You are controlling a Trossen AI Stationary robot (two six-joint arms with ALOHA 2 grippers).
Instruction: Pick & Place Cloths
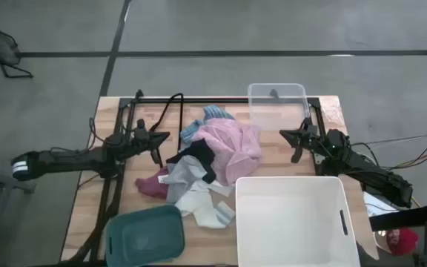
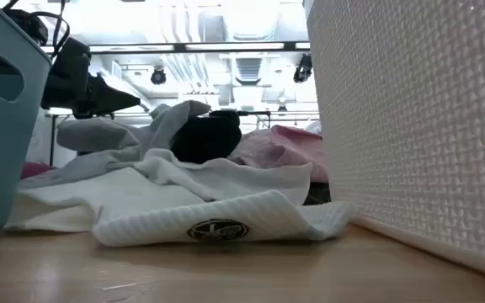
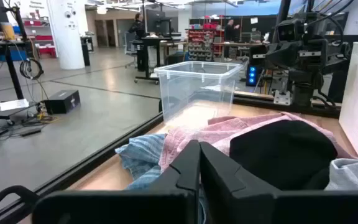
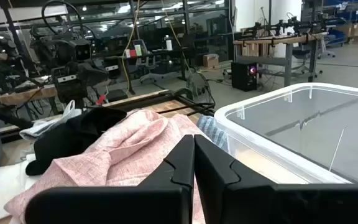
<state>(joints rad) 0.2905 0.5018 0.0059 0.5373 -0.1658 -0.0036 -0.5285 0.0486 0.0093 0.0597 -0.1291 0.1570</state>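
- Pink crumpled cloth [image 1: 232, 144] sits on top of the heap in the middle of the wooden table [image 1: 332, 111]; a good part of what's under it is buried, so I can't sort out every piece.
- Blue-striped cloth [image 1: 210, 116] only pokes out at the far edge of the heap, the rest covered by the pink one.
- Black cloth [image 1: 201, 158] lies across the middle, with a grey cloth [image 1: 185, 172] beside it and a maroon cloth [image 1: 153, 184] half tucked under at the left edge.
- White ribbed cloth [image 2: 226, 220] spreads at the near side; in the low view it fills the foreground and the grey, black and pink cloths show above it.
- Left gripper [image 1: 156, 141] hovers just left of the heap, fingers pressed together with nothing between them, as the left wrist view shows.
- Right gripper [image 1: 293, 144] is just right of the pink cloth, near the clear bin, fingers also closed together and holding nothing.
- Clear plastic bin [image 1: 276, 104] at the far side has no cloth in it.
- Big white textured plastic bin [image 1: 291, 222] at the near right looks bare inside too; its near edge is cut off.
- Teal plastic bin [image 1: 145, 236] at the near left is partly cut off, inside hard to make out.
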